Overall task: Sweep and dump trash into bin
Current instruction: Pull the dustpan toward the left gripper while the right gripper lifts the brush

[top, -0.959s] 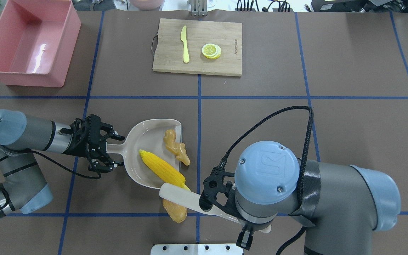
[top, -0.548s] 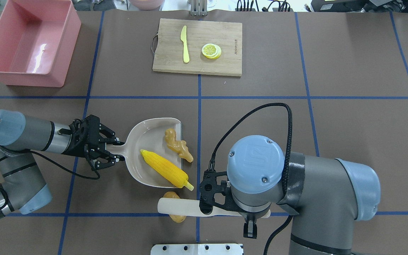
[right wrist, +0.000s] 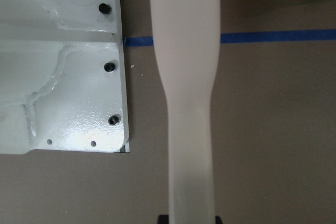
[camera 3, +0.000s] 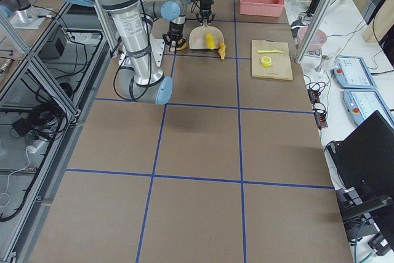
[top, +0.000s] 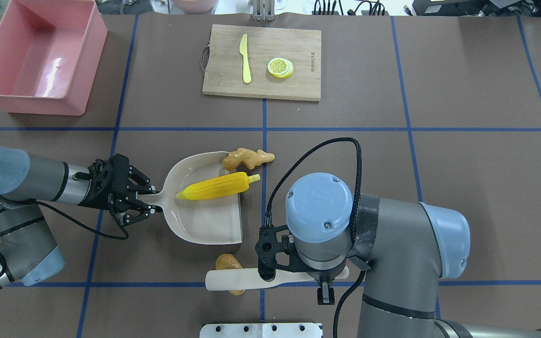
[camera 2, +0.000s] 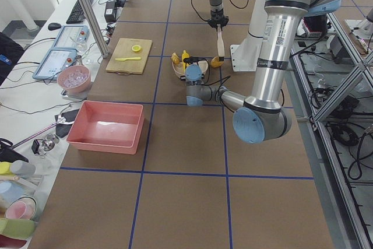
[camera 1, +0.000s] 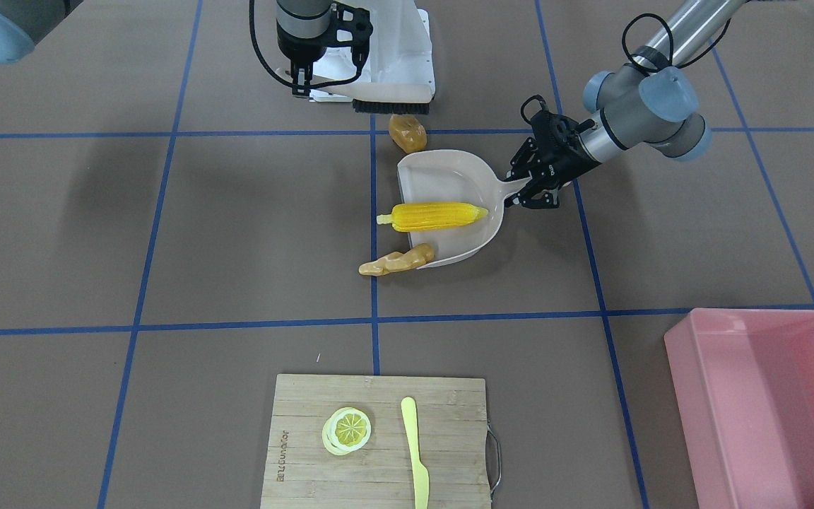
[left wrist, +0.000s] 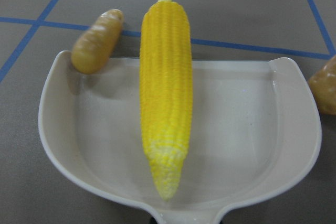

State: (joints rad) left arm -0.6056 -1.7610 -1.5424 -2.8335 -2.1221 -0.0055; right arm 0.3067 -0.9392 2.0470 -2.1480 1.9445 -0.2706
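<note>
My left gripper (top: 153,201) is shut on the handle of the beige dustpan (top: 204,225), which lies flat on the table. The yellow corn cob (top: 217,186) lies inside the pan (left wrist: 294,129), its tip over the open lip. The tan ginger root (top: 247,158) rests with one end on the pan's far corner and the rest on the table. The brown potato (top: 229,262) lies on the table outside the pan's near corner, beside the brush head. My right gripper (camera 1: 306,76) is shut on the white brush (top: 237,279). The pink bin (top: 40,61) stands empty at the far left.
A wooden cutting board (top: 298,80) at the far middle carries a yellow knife (top: 244,58) and a lemon slice (top: 280,67). A metal base plate (right wrist: 63,61) lies at the near table edge by the brush handle (right wrist: 189,77).
The dustpan has stayed in about the same place. The corn swung to lie across it and the ginger slid out to its far corner. The brush turned and came down a little.
</note>
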